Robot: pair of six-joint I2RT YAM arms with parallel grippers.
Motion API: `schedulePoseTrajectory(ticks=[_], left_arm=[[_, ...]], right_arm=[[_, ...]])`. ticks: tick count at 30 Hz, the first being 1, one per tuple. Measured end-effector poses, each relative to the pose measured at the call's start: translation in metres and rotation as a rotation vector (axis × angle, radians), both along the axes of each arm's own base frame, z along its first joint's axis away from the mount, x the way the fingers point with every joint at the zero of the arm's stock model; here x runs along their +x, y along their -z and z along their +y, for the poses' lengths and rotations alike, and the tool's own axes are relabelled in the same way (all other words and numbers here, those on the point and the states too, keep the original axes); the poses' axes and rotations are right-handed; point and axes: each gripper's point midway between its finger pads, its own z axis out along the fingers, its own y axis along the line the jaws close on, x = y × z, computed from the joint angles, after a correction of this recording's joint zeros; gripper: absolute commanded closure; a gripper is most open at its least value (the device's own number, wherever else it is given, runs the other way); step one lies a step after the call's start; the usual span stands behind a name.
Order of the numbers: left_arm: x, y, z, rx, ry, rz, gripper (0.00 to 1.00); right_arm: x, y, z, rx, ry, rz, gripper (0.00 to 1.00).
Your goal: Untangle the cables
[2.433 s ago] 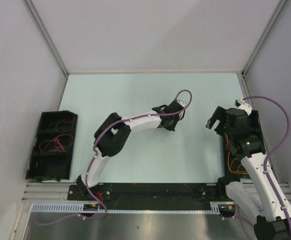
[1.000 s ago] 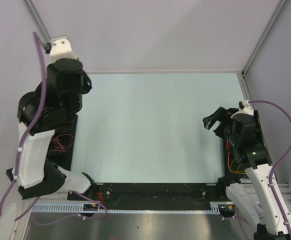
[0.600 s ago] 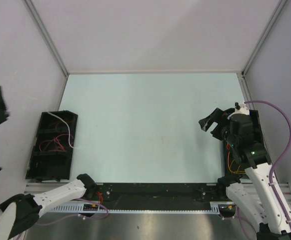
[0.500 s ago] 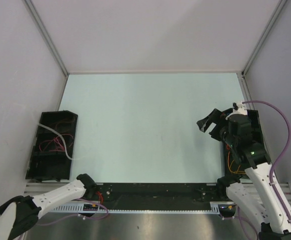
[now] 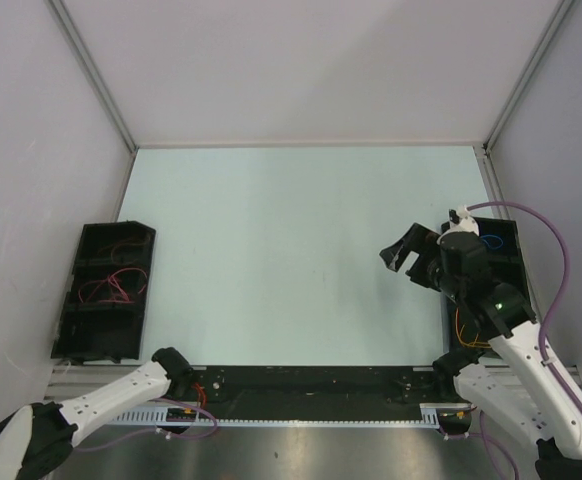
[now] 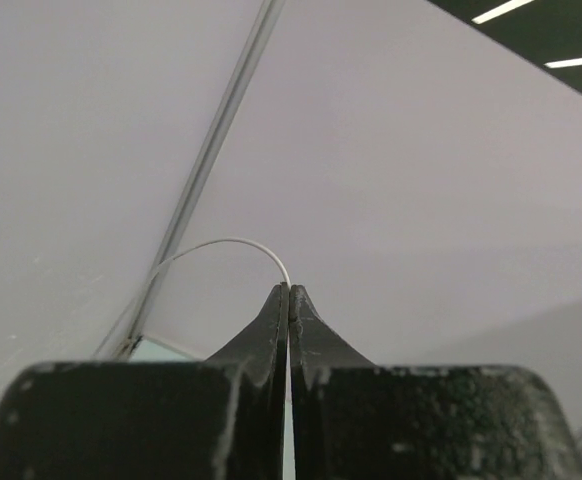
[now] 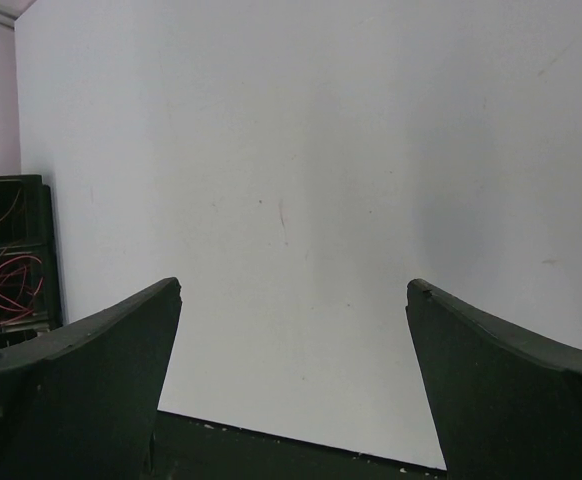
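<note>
By wall (image 6: 421,200), L grpr (image 6: 289,289) pinches pale cable (image 6: 221,241); R grpr (image 7: 293,286) spread.

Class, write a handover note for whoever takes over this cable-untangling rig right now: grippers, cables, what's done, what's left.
Left gripper: shut on a pale cable, held aloft, outside the overhead view.
Right gripper: open, empty, over the table beside the right tray.
Cables: red cables in the left tray; orange cable and blue cable in the right tray.
Done: one pale cable picked out.
Left: probably set it down, then separate the rest.
</note>
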Motion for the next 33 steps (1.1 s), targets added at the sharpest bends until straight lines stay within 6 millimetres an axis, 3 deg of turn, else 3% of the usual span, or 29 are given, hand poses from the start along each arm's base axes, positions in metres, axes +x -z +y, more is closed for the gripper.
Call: schedulePoseTrajectory(ticks=[4, 11, 16, 20, 23, 28, 33], left_arm=[[0.011, 0.013, 0.001, 0.036, -0.073, 0.053, 1.0], [0.048, 0.044, -0.015, 0.162, -0.204, 0.188, 1.0], [0.07, 0.088, -0.023, 0.245, -0.304, 0.303, 1.0], [0.072, 0.119, -0.018, 0.251, -0.375, 0.374, 1.0], [0.066, 0.126, -0.009, 0.22, -0.413, 0.387, 1.0], [0.057, 0.119, 0.003, 0.182, -0.472, 0.39, 1.0], [0.065, 0.121, -0.001, 0.224, -0.526, 0.454, 1.0]], right_arm=[[0.0, 0.003, 0.004, -0.003, -0.006, 0.013, 0.0], [0.0, 0.008, 0.007, -0.011, -0.007, 0.035, 0.0], [0.0, 0.011, 0.008, -0.018, -0.009, 0.043, 0.0], [-0.001, 0.013, 0.006, -0.027, -0.006, 0.052, 0.0], [-0.003, 0.015, 0.005, -0.036, -0.007, 0.061, 0.0], [-0.003, 0.02, 0.004, -0.049, -0.005, 0.077, 0.0], [-0.003, 0.025, 0.007, -0.061, -0.013, 0.097, 0.0]])
